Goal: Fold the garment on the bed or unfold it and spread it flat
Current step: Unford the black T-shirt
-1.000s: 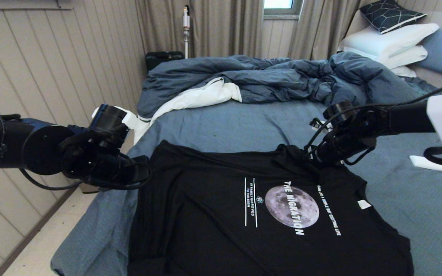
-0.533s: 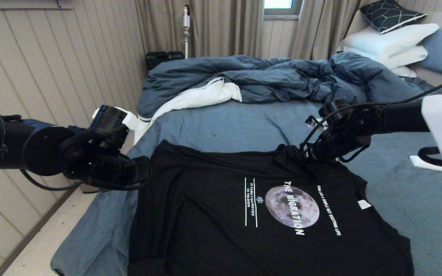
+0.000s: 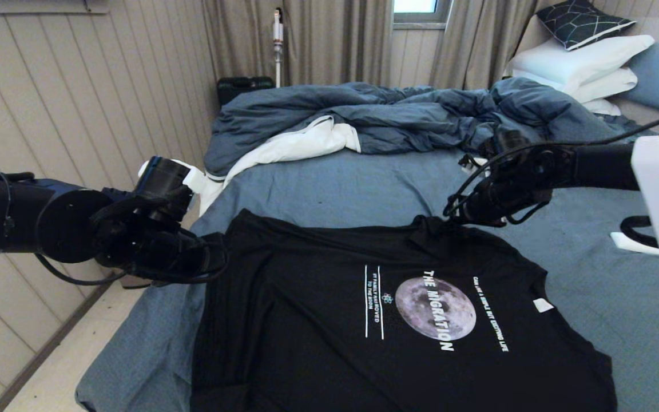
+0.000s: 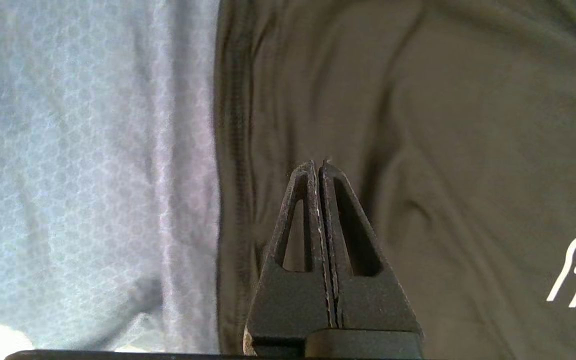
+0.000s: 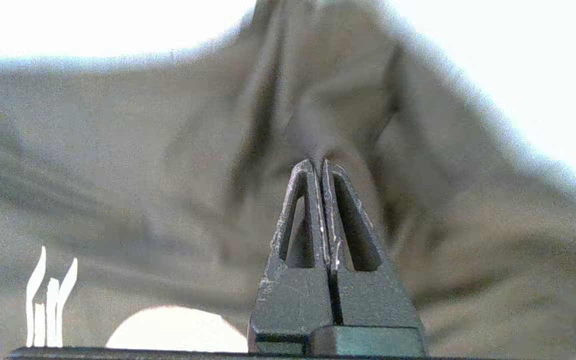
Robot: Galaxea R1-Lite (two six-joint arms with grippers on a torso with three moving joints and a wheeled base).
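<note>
The garment (image 3: 318, 320), a black T-shirt with a grey moon print (image 3: 435, 308), lies mostly flat on the near part of the bed (image 3: 335, 183). My right gripper (image 3: 449, 220) is shut on the shirt's far edge, and the cloth rises in a small peak to its tips. The right wrist view shows the garment (image 5: 118, 175) tenting up to the shut right gripper (image 5: 318, 162). My left gripper (image 3: 219, 252) sits at the shirt's left edge. In the left wrist view the left gripper (image 4: 320, 162) is shut over the garment (image 4: 418, 125), with no cloth visible between its fingers.
A rumpled dark blue duvet (image 3: 398, 114) with white lining covers the far half of the bed. White pillows (image 3: 581, 63) are stacked at the far right. A panelled wall (image 3: 49, 86) and a strip of floor (image 3: 66, 366) run along the left. A white object (image 3: 630, 243) lies on the sheet at right.
My right gripper has shut on the shirt's far edge and drawn back toward the duvet, lifting the cloth into a peak. The left arm has stayed where it was.
</note>
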